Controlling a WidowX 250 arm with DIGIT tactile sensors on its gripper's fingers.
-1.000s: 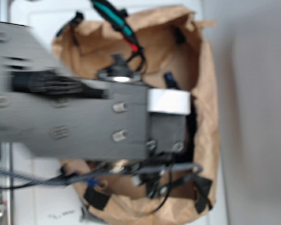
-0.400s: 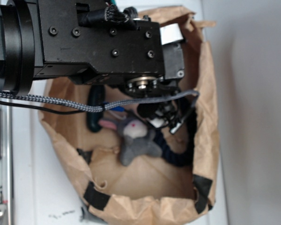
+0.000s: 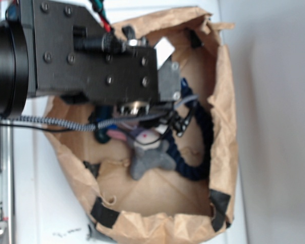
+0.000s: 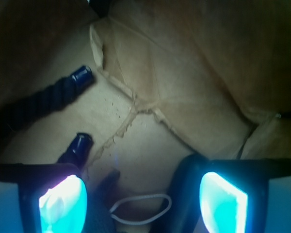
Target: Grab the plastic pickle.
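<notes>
Now only a small dark green, smooth rounded end of the plastic pickle (image 3: 100, 135) shows, just left of the grey plush bunny (image 3: 150, 152) on the floor of the brown paper bag (image 3: 225, 127); my black arm housing (image 3: 86, 61) covers the rest of it. I can read no labels or writing. The navy twisted rope (image 3: 193, 157) curls round the bunny's right side, touching it. A grey braided cable (image 3: 51, 122) crosses above the pickle. My claw (image 4: 143, 199) stands wide over the pickle and a white string loop, holding nothing, its two lit fingers (image 4: 62, 203) well apart, with two rope ends (image 4: 81, 75) nearby. The white worktop (image 3: 40, 203) carries the bag.
</notes>
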